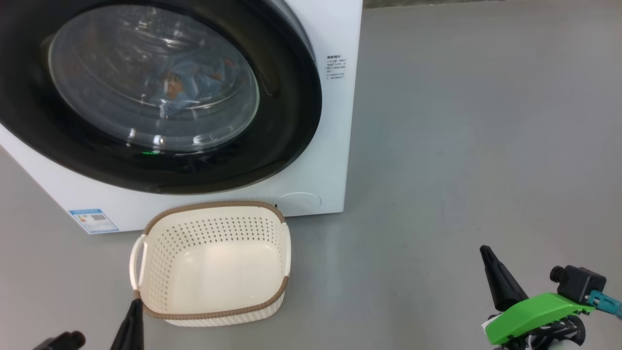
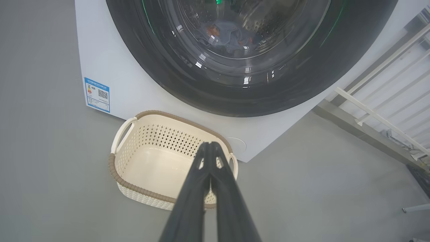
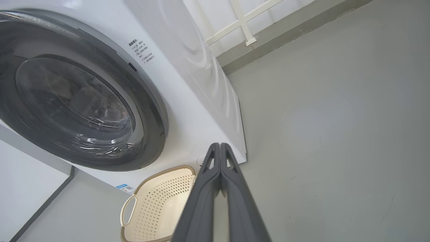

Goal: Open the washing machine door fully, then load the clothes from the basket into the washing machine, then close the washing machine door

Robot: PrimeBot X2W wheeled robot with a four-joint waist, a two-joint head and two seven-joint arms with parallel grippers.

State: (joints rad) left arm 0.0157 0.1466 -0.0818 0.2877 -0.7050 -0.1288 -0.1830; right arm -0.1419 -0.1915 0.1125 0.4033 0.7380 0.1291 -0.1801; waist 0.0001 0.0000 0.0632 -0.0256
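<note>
head view: the washing machine stands on the grey floor, and the washing machine door lies shut against its front. the clothes show through the glass, a blue heap with orange specks inside the drum. the basket sits on the floor just in front of the machine, below the door, its smooth cream bottom showing. the left gripper pokes up at the basket's near left corner; whether it touches the rim i cannot tell. the right gripper hangs over bare floor, well apart from the basket.

left wrist view: the left gripper has its fingers pressed together, holding nothing, the tips lying over the basket on its far side. the clothes lie behind the glass of the closed washing machine door. a blue label sits low on the washing machine.

right wrist view: the right gripper also has its fingers pressed together on nothing. the basket rests near the machine's lower corner, beneath the washing machine door, which sits flush on the washing machine.
</note>
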